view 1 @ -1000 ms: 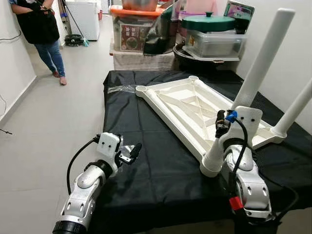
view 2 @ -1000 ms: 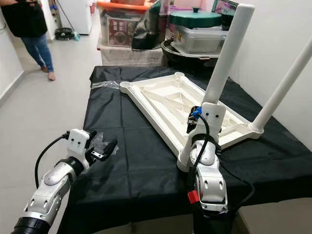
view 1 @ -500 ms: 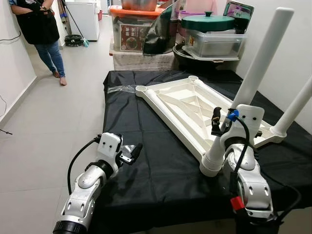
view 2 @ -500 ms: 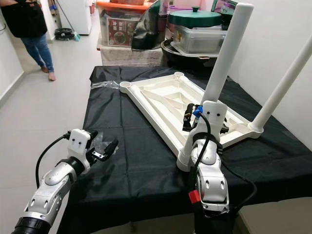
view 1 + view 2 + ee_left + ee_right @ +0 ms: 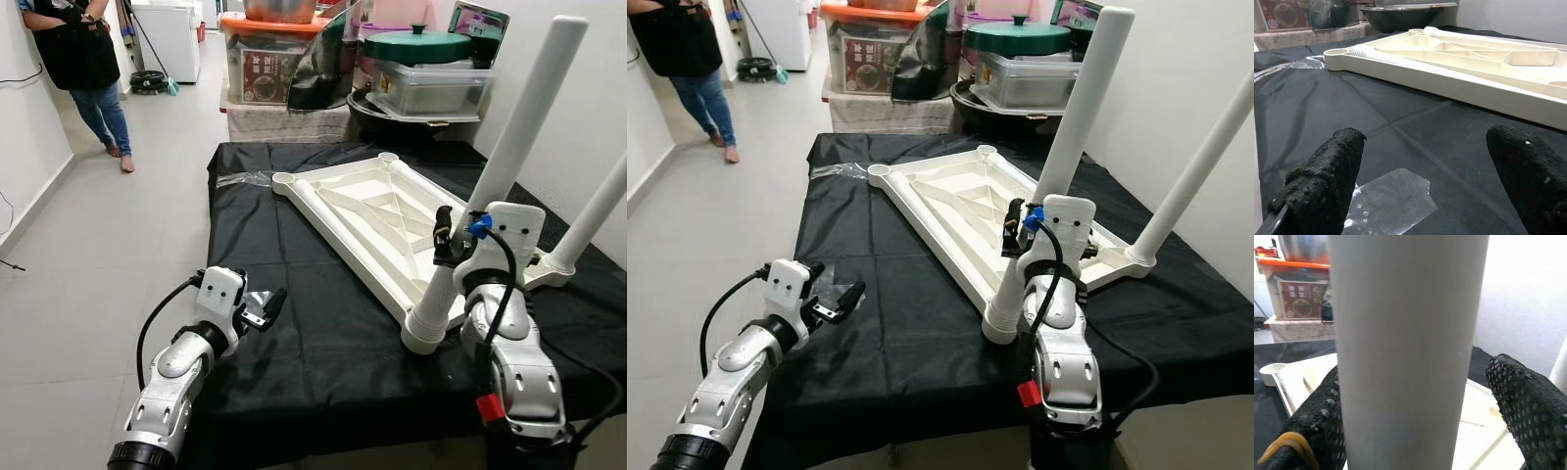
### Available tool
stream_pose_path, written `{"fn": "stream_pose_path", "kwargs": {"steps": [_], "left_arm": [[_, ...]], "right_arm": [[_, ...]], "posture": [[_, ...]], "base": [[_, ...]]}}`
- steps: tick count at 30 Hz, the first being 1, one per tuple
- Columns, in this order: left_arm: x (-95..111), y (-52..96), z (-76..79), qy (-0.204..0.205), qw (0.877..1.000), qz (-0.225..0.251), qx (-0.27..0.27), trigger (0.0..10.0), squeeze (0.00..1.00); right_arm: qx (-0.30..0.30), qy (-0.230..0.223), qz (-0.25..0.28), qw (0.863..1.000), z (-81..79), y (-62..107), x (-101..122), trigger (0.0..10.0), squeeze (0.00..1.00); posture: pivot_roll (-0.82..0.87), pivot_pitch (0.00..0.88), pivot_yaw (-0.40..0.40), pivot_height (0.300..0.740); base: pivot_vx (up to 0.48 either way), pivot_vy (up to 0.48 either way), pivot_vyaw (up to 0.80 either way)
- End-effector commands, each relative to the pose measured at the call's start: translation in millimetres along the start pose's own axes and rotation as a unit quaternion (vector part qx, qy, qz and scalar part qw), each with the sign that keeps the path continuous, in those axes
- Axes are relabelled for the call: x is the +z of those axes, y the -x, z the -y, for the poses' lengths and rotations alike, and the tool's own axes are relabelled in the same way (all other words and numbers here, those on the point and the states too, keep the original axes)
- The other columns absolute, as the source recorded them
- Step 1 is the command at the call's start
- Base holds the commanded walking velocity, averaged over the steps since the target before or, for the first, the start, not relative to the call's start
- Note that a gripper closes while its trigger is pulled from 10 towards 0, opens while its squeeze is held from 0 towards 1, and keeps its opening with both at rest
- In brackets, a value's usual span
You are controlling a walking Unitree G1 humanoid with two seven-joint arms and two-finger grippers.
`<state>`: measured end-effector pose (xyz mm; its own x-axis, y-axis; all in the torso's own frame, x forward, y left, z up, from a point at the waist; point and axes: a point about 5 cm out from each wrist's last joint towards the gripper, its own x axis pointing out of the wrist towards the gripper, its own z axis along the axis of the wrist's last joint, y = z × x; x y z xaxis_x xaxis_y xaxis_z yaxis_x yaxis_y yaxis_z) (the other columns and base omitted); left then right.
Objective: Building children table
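We see a white plastic tabletop (image 5: 372, 220) lying upside down on a counter (image 5: 294, 294) that has a black cloth over it. Two white legs stand up from the tabletop. The near leg (image 5: 490, 186) sits in the corner closest to us and leans a little. The far leg (image 5: 593, 220) stands in the corner on the right side. Two other corners have round holes with no legs in them.

Our right pincer (image 5: 1415, 416) is up beside the near leg, about halfway up it. In the right wrist view the leg stands between the two black fingers (image 5: 1520, 401). There is a gap on one side, so the fingers are spread and not squeezing the leg.

Our left pincer (image 5: 266, 305) hangs low over the black cloth near the left front edge of the counter, well apart from the tabletop. Its fingers (image 5: 1327, 176) are spread wide and hold nothing. A small clear plastic scrap (image 5: 1393, 196) lies on the cloth just under them.

Behind the counter are plastic boxes (image 5: 269, 59) and a green lid (image 5: 419, 44) on a stack of things. A person (image 5: 83, 69) in jeans stands on the floor at the far left.
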<state>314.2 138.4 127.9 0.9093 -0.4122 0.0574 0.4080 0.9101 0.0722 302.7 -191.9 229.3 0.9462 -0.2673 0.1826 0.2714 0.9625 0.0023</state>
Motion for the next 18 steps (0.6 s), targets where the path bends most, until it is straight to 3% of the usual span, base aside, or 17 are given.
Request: {"fn": "stream_pose_path", "kwargs": {"steps": [1,18], "left_arm": [[-0.9,-0.9,2.8,-0.006,1.0,-0.001,-0.008,10.0,0.0],[-1.0,-2.5,3.2,-0.006,1.0,0.0,-0.014,10.0,0.0]], "right_arm": [[0.0,-0.004,-0.006,1.0,4.1,1.8,-0.8,10.0,1.0],[0.11,0.04,-0.024,0.993,20.7,-10.8,5.6,10.0,1.0]], "posture": [[-0.03,0.0,-0.057,0.74],[-0.03,0.0,-0.05,0.74]], "base": [[0.0,0.0,0.0],[0.0,0.0,0.0]]}}
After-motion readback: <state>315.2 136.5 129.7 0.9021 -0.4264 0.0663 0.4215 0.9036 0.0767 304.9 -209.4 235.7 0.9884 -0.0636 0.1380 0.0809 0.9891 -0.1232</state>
